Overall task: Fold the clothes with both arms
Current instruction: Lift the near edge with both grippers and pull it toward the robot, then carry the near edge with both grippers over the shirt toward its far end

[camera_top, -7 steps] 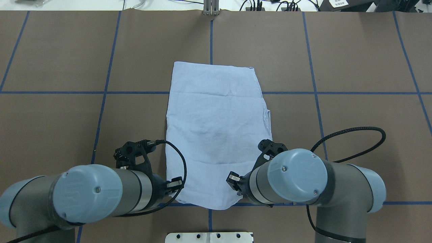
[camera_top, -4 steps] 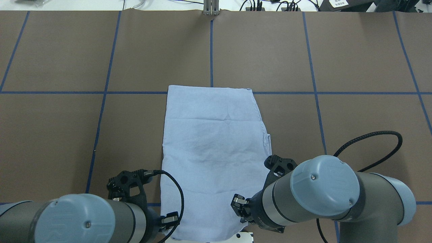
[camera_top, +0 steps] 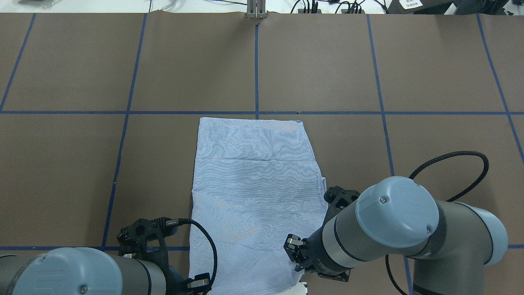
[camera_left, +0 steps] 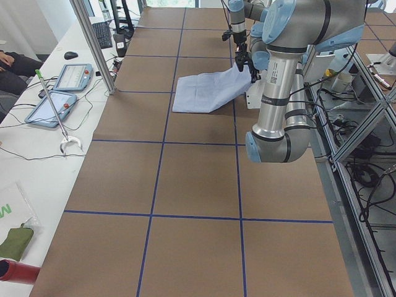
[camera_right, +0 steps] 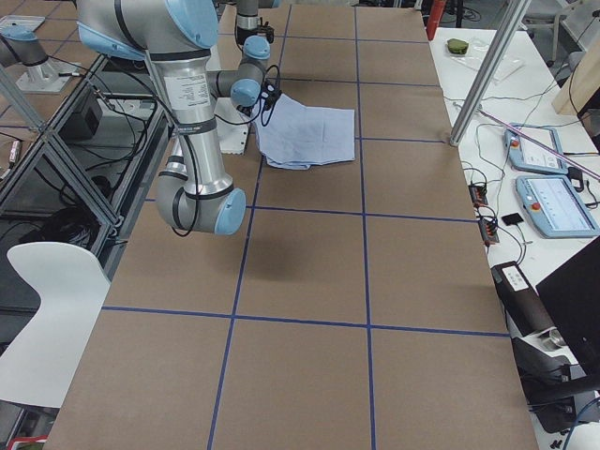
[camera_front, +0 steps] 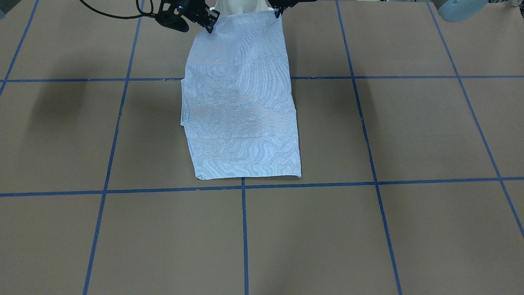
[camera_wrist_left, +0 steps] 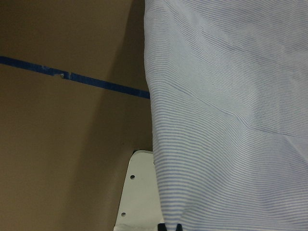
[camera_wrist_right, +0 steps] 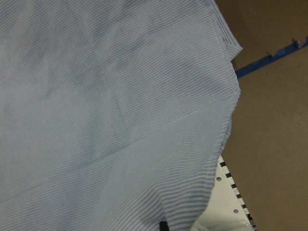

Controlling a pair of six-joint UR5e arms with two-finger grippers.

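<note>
The light-blue striped shirt [camera_top: 254, 192] lies folded into a long rectangle on the brown table, also in the front view [camera_front: 241, 106] and both side views [camera_left: 201, 91] [camera_right: 314, 131]. Its near end is lifted over the table's near edge. My left gripper [camera_top: 199, 283] is shut on the shirt's near left corner. My right gripper [camera_top: 295, 249] is shut on the near right corner. In the front view the left gripper [camera_front: 278, 10] and the right gripper [camera_front: 209, 22] hold the shirt's top corners. The cloth covers much of both wrist views [camera_wrist_left: 231, 120] [camera_wrist_right: 110, 110].
The white pedestal plate [camera_wrist_left: 137, 192] [camera_wrist_right: 226, 202] sits under the lifted shirt end. Blue tape lines [camera_top: 256, 69] grid the table. The operators' side bench holds tablets [camera_left: 68, 77] [camera_right: 553, 202] and a metal post [camera_left: 93, 43].
Both grippers have pulled back toward the robot's base and dragged the shirt with them. Its far edge has slid from beyond the cross tape line to just inside it.
</note>
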